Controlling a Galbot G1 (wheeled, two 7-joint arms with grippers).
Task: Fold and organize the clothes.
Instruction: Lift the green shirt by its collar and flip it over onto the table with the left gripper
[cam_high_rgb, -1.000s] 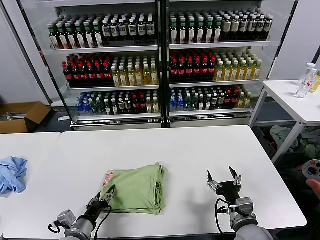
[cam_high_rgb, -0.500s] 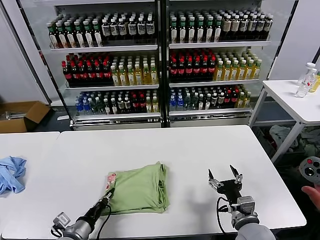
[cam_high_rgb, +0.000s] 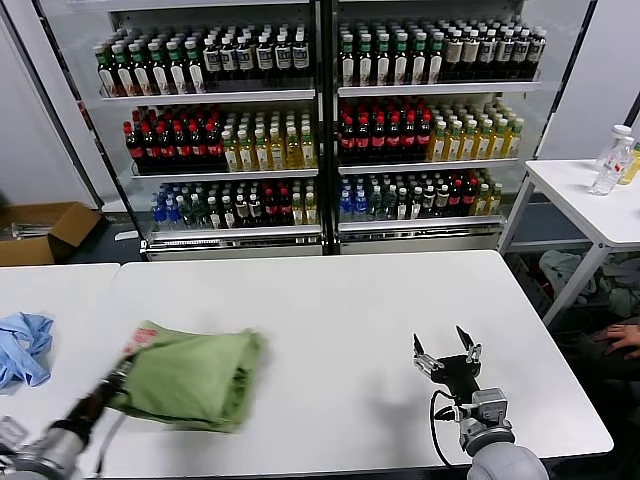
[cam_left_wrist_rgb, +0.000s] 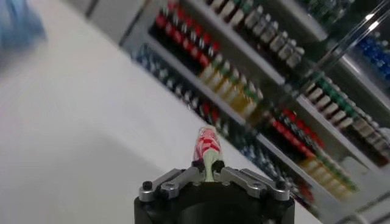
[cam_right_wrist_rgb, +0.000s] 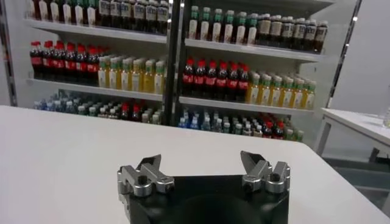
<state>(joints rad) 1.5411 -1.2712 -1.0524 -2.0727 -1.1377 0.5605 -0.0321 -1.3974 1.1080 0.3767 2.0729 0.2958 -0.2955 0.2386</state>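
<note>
Left gripper (cam_high_rgb: 122, 368) pinches the folded green shirt (cam_high_rgb: 195, 378) by one patch corner near the table's (cam_high_rgb: 350, 300) left edge; thin grip could slip, unfolding it. Right gripper (cam_high_rgb: 447, 361) idle, fingers spread, empty.

Place: a shop-like test room
Evidence: glass-fronted coolers (cam_high_rgb: 320, 120) stocked with rows of bottles (cam_high_rgb: 385, 130), white desks (cam_high_rgb: 400, 300), cardboard box (cam_high_rgb: 45, 232) on the floor
</note>
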